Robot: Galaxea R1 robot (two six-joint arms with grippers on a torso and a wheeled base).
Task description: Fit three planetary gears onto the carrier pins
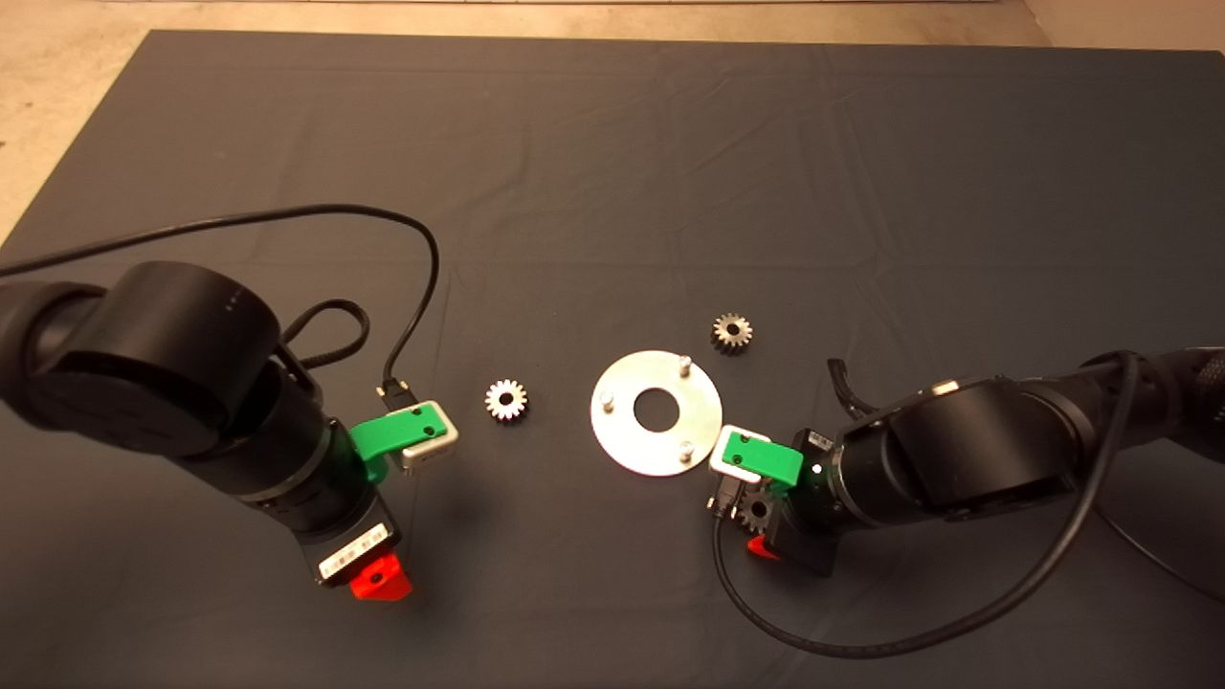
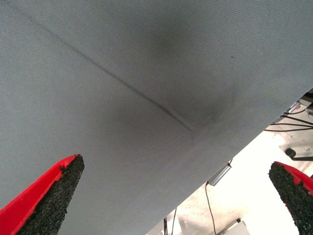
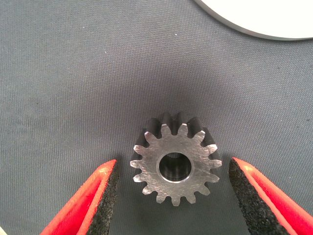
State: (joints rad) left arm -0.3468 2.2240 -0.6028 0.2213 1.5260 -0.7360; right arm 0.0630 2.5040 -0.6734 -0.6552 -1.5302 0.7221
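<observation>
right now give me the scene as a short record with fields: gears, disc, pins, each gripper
gears: three on the mat, none on a pin; one left of the disc, one beyond it, one between the right gripper's fingers
disc: flat on the mat
pins: three, upright, all bare
right gripper: open, astride the third gear, pads not touching it
left gripper: open over bare mat near its front edge, holding nothing

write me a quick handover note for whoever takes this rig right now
Right hand: open, straddling a gear on the mat just off the disc, not gripping yet.
Left hand: open, empty, over bare mat near its front edge.
Other gears: one left of the disc, one beyond its right side.
Done: nothing; all three pins bare.
Left: all three gears.
</observation>
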